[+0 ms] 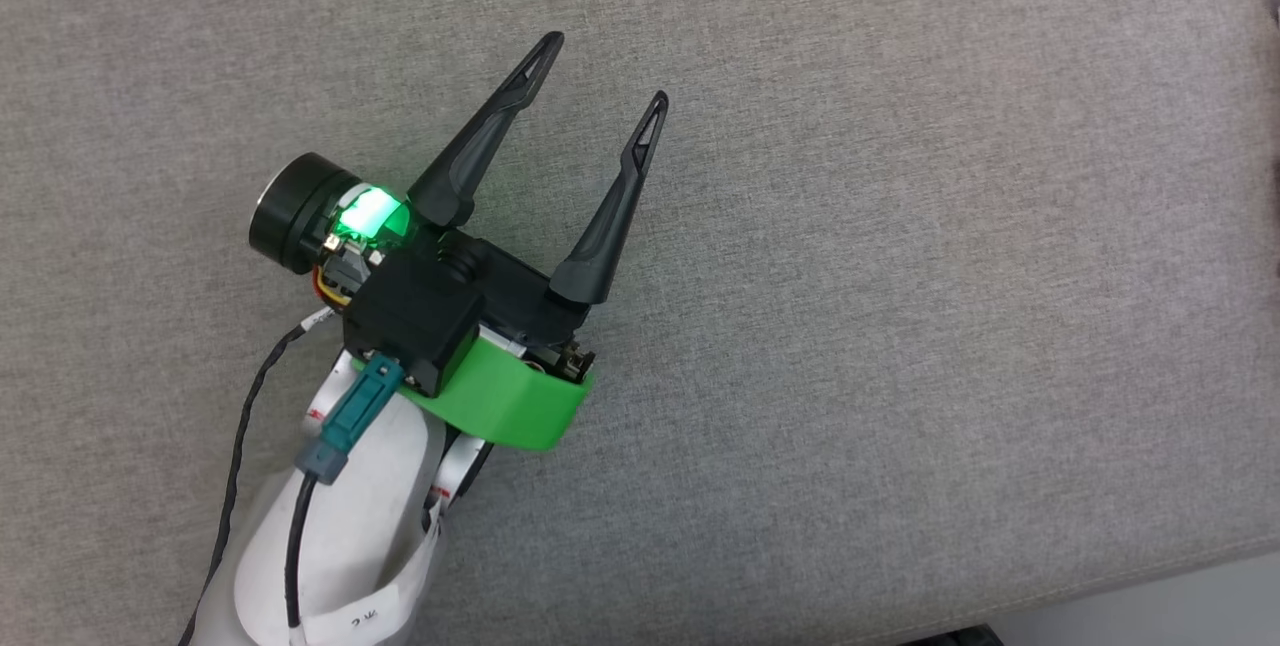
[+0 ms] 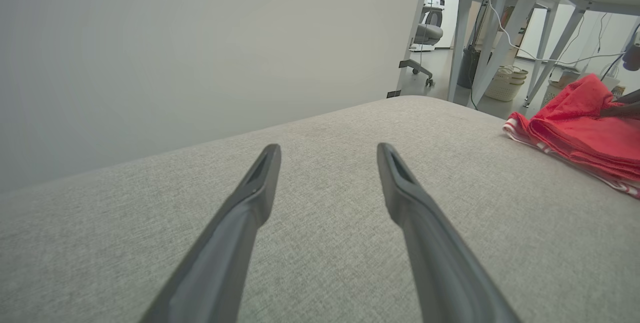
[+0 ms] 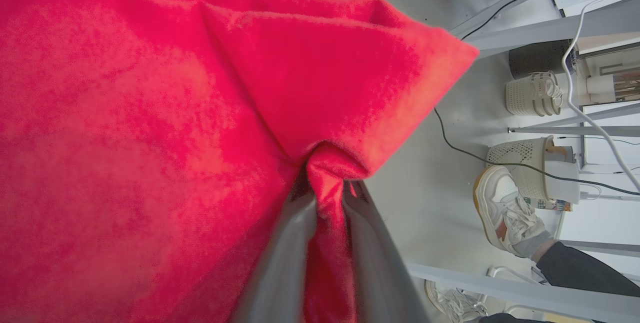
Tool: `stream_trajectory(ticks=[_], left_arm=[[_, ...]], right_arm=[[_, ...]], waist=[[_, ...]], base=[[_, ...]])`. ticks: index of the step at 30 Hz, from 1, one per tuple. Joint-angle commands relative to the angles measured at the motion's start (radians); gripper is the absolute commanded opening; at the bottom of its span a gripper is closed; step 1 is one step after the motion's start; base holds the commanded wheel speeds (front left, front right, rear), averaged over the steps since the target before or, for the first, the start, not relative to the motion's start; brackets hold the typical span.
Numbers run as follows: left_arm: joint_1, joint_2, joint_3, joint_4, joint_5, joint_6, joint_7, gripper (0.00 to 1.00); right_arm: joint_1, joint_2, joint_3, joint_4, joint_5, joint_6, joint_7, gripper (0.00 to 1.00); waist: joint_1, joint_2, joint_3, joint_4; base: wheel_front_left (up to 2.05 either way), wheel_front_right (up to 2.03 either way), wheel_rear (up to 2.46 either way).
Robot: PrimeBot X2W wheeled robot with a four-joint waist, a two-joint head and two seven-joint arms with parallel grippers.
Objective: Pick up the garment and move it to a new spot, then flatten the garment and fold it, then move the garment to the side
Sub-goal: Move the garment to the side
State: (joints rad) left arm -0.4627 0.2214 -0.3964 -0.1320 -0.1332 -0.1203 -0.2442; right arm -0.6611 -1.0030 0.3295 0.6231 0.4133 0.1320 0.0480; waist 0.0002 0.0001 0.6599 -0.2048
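Observation:
The garment [image 3: 150, 128] is a red jersey bunched in folds; my right gripper [image 3: 327, 183] is shut on a pinch of its red cloth. In the left wrist view the garment [image 2: 575, 133] lies folded at the far right of the grey padded surface [image 2: 320, 173], striped trim showing along its edge, with a dark fingertip [image 2: 622, 105] pressed into its top. My left gripper [image 1: 605, 71] stands open over bare grey cloth, nothing between its fingers, well apart from the garment. The left gripper [image 2: 327, 150] points along the surface toward a pale wall.
The grey surface's edge [image 1: 1150, 576] runs along the lower right in the head view. Beyond the surface are grey table legs [image 3: 540, 38], cables, pale baskets [image 3: 530, 93], and a person's shoe [image 3: 502, 208] on the floor.

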Motion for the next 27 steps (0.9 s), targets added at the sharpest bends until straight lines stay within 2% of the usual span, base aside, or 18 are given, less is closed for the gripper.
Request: stream_trajectory(ticks=[1, 9, 15, 22, 27], left_arm=[[-0.009, 0.001, 0.001, -0.002, 0.001, 0.006, -0.001, 1.0], [0.03, -0.014, 0.023, 0.057, -0.03, 0.025, -0.013, 1.0], [0.096, -0.027, 0.083, 0.117, -0.071, 0.043, -0.017, 1.0], [0.211, -0.036, 0.178, 0.144, -0.095, 0.049, -0.017, 1.0], [0.272, -0.048, 0.231, 0.155, -0.102, 0.047, -0.017, 1.0]], right_arm=[[-0.025, 0.005, 0.005, 0.014, -0.004, -0.001, -0.009, 1.0], [-0.058, 0.022, 0.023, 0.036, 0.0, -0.001, -0.048, 1.0], [-0.055, 0.071, 0.034, -0.067, 0.056, -0.001, -0.08, 1.0], [0.015, 0.2, -0.034, -0.251, 0.129, -0.001, -0.102, 1.0], [0.127, 0.331, -0.129, -0.381, 0.139, -0.001, -0.142, 1.0]], waist=[[-0.0002, -0.0001, -0.008, 0.013], [-0.0002, -0.0001, -0.113, 0.032], [-0.0002, -0.0001, -0.259, 0.04], [-0.0002, -0.0001, -0.422, 0.05], [-0.0002, -0.0001, -0.503, 0.068]], base=[[0.0, 0.0, 0.0], [0.0, 0.0, 0.0], [0.0, 0.0, 0.0], [0.0, 0.0, 0.0], [0.0, 0.0, 0.0]])
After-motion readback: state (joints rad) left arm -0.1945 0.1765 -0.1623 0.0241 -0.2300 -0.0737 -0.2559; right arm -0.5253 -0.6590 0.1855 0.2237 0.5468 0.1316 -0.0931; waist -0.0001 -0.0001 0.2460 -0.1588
